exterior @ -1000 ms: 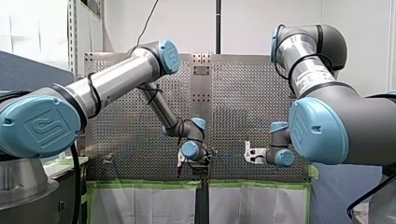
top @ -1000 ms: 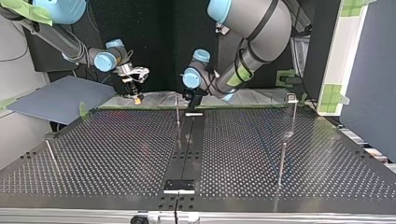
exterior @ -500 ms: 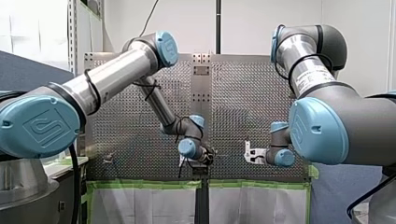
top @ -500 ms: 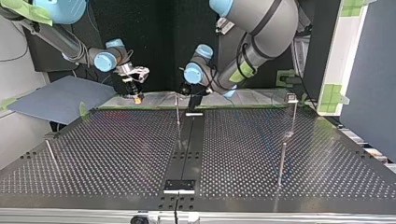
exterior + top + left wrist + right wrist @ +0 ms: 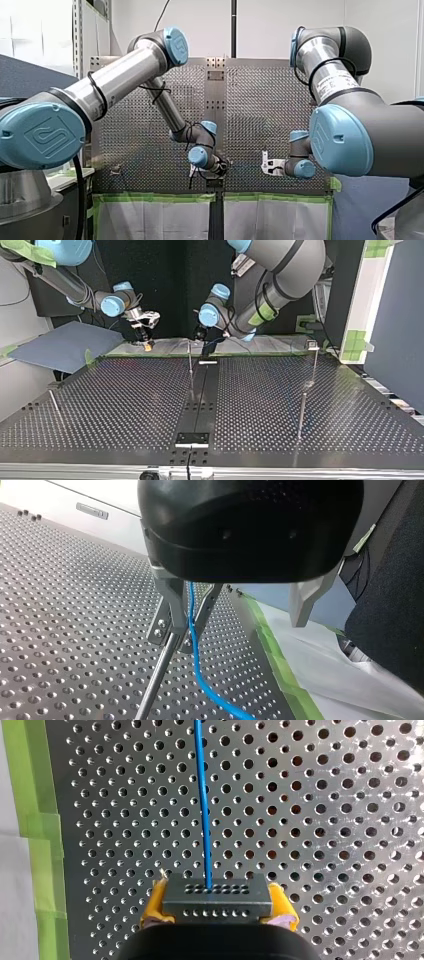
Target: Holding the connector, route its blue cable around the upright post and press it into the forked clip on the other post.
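Note:
My right gripper (image 5: 215, 920) is shut, yellow pads on both sides of the grey connector (image 5: 216, 895). The blue cable (image 5: 202, 800) runs straight ahead from it over the perforated plate. In the left wrist view the cable (image 5: 192, 630) passes down between the prongs of the forked clip (image 5: 172, 622) on top of a thin post (image 5: 152, 685). My left gripper (image 5: 232, 615) is open and holds nothing; one metal finger is right by the clip, the other finger (image 5: 302, 597) is well clear. In the top view my left gripper (image 5: 205, 344) hangs by the middle post (image 5: 190, 360), and my right gripper (image 5: 145, 337) is further left.
More thin posts stand on the perforated table (image 5: 125, 405): one at the top view's right (image 5: 313, 360), another nearer (image 5: 301, 415), a leaning one at the left (image 5: 54, 405). A black strip (image 5: 200, 395) runs down the middle. Green tape (image 5: 280, 665) marks the table's edge.
My left arm's wrist has swung a little up and to the front view's left, with its gripper staying at the middle post. My right arm has held still with the connector.

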Action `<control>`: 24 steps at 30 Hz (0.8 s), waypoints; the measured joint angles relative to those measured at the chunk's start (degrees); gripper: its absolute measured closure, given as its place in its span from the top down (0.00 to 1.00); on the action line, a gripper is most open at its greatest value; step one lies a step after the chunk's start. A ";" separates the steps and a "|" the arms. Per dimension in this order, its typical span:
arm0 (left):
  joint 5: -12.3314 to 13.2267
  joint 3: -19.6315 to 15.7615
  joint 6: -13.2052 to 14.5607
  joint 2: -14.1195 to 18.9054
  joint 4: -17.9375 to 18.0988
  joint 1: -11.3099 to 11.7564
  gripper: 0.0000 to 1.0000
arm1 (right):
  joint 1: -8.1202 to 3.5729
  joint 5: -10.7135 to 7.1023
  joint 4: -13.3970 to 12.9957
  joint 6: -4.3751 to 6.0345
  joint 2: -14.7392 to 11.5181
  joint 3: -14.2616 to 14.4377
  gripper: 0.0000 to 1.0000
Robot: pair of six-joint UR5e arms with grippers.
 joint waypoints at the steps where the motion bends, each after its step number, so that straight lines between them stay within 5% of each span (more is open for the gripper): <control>1: -0.03 -0.35 0.00 0.34 0.19 -0.02 1.00 | 0.00 -0.01 0.00 0.01 0.00 0.00 0.00; 10: 0.67 -2.65 -0.35 3.35 1.19 -0.88 1.00 | 0.02 -0.11 0.09 0.01 0.01 0.00 0.00; 24: 0.78 -4.80 -0.69 3.65 1.77 -2.78 1.00 | 0.03 -0.42 0.11 0.22 0.01 0.00 0.00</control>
